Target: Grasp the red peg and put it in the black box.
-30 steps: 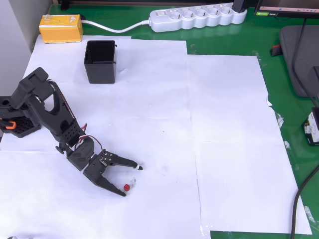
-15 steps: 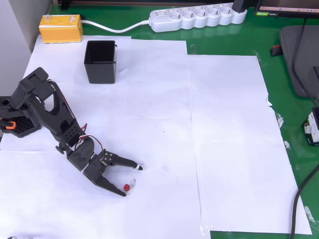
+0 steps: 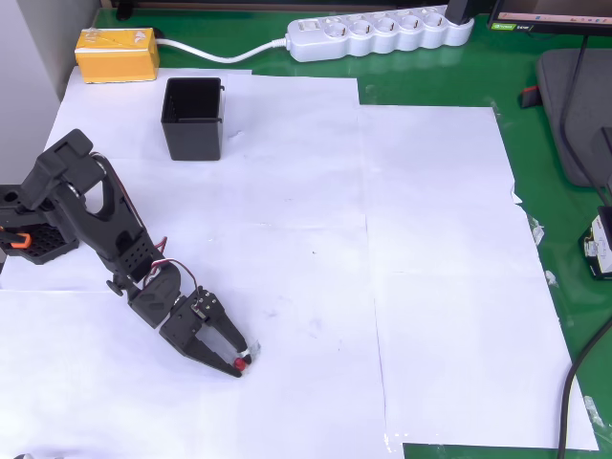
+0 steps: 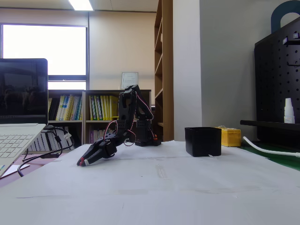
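The red peg (image 3: 240, 362) lies on the white paper near the front left, pinched between the tips of my black gripper (image 3: 241, 360), which is shut on it. In the fixed view the gripper (image 4: 82, 162) points down at the paper at the left, a speck of the red peg (image 4: 82, 163) at its tip. The black box (image 3: 192, 118) stands open at the back left in the overhead view, well away from the gripper. The fixed view has the black box (image 4: 202, 141) right of the arm.
A yellow box (image 3: 118, 54) sits behind the black box at the back left. A white power strip (image 3: 381, 33) with its cable runs along the back edge. White paper sheets (image 3: 430, 258) cover the green mat. A laptop (image 4: 18, 117) stands at the fixed view's left.
The gripper's upper finger has swung down toward the lower one, so the jaws went from wide open to shut on the red peg. The arm has stayed in place.
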